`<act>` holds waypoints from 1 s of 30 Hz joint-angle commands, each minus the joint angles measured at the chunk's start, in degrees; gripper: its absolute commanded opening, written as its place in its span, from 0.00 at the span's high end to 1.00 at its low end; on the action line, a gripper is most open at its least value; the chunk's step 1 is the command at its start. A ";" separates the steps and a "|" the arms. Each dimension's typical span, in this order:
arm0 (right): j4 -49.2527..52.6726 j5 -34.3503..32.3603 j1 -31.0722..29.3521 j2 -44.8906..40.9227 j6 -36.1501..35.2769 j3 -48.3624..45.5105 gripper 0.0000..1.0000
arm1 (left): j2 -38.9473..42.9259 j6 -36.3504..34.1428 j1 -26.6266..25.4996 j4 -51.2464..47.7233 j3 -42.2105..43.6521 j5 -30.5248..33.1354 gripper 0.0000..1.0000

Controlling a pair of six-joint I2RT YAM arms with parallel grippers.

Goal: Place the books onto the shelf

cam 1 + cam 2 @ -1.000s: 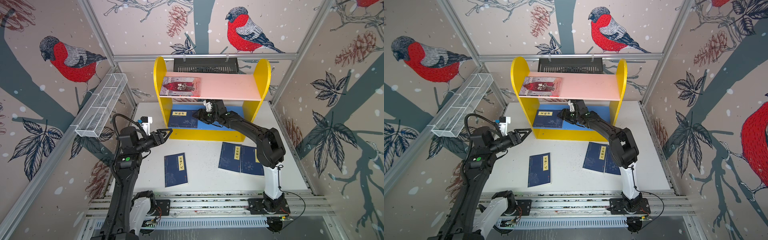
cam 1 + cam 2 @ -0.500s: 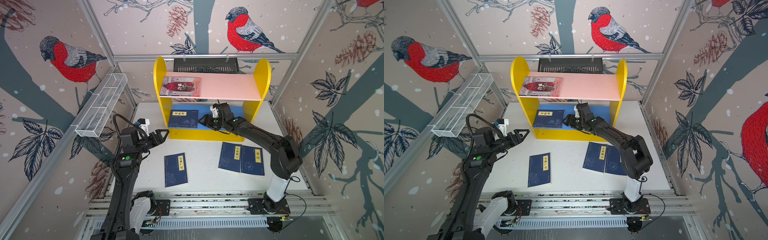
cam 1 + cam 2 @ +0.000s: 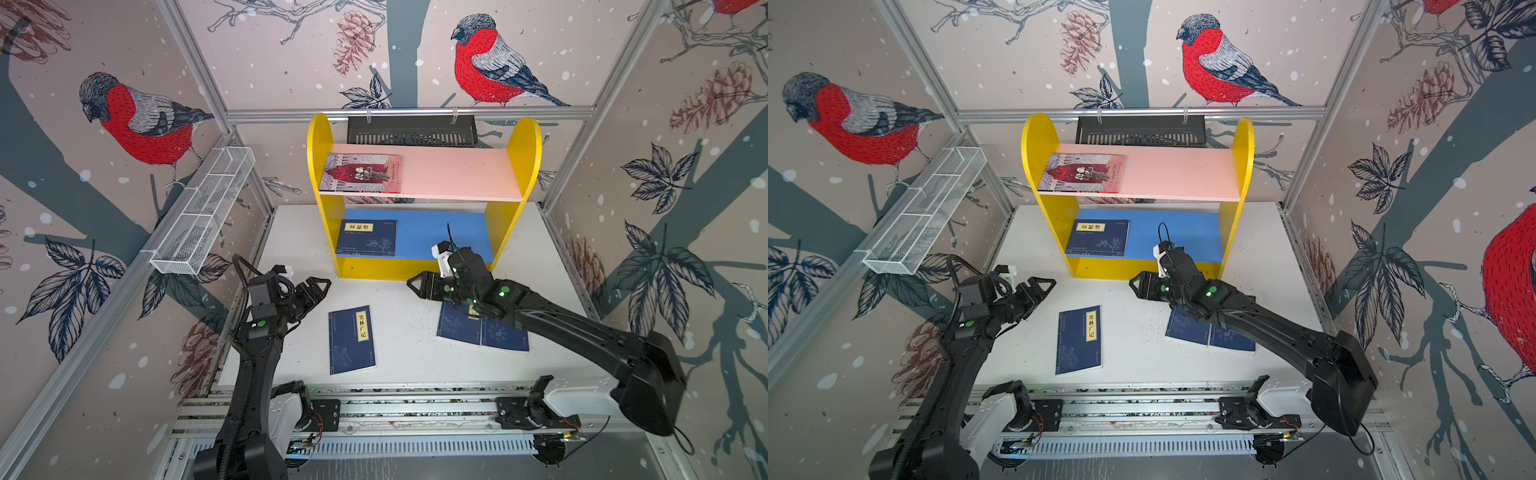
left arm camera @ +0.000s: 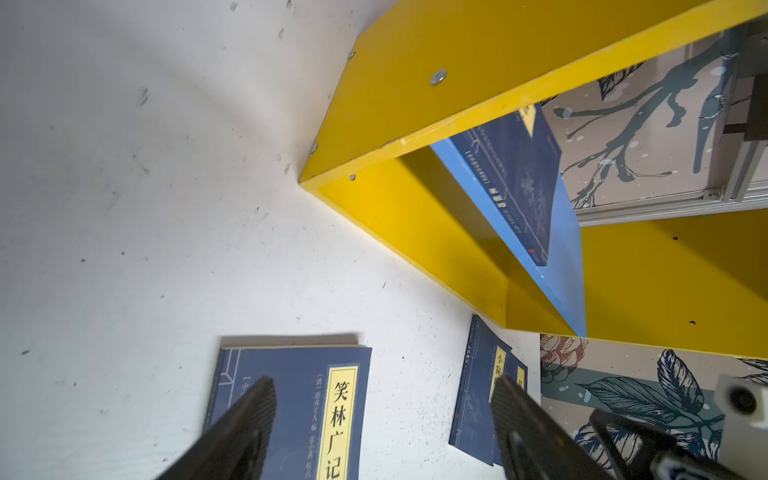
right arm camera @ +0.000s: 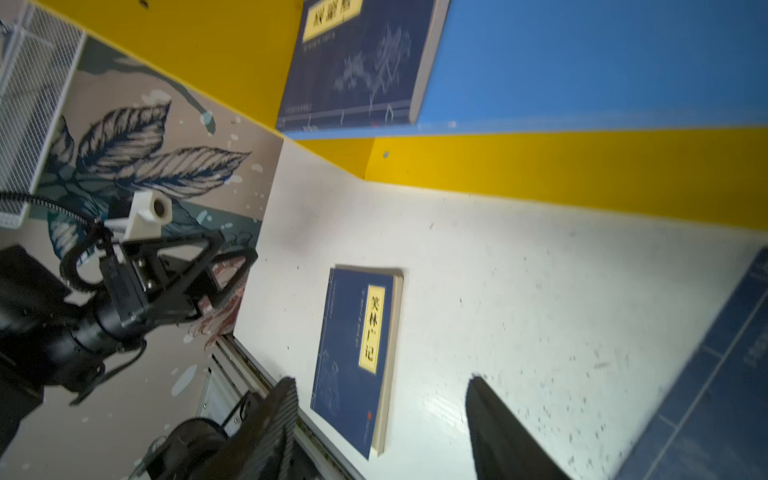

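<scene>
Both top views: shelf (image 3: 519, 166) holds two; illustrated book (image 3: 361, 173) on the pink board, shelved navy book (image 3: 365, 239) on the blue; lone navy book (image 3: 351, 338) and overlapped navy pair (image 3: 482, 330) lie on the table (image 3: 407, 357); right gripper (image 3: 415, 286) has backed off the blue board, now beside the pair's far left corner.

Left wrist view: left gripper (image 4: 382, 382) jaws apart, wider than before, empty, above the lone navy book.

Right wrist view: jaws apart, empty.

Judged between placements; next calls for descending and pinching a thin edge.
</scene>
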State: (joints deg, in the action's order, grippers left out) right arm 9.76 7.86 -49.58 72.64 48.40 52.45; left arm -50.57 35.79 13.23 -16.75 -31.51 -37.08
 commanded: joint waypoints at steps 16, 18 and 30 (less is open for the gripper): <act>-9.15 -12.71 -13.61 -12.51 12.41 -22.01 0.34 | -3.02 -8.36 0.74 -3.04 -9.40 8.11 0.22; -8.72 -12.59 -13.61 -11.92 12.21 -21.87 0.34 | -2.51 -9.08 0.73 -2.53 -10.02 9.16 0.22; -10.98 -4.32 -11.88 -2.51 9.87 -16.08 0.33 | -4.73 -12.60 0.74 -9.00 -10.33 11.22 0.22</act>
State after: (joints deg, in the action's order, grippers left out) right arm 1.91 -0.64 -61.80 68.16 59.77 34.76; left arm -54.98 25.45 13.82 -22.57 -41.28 -27.40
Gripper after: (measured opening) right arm 0.673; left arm 0.784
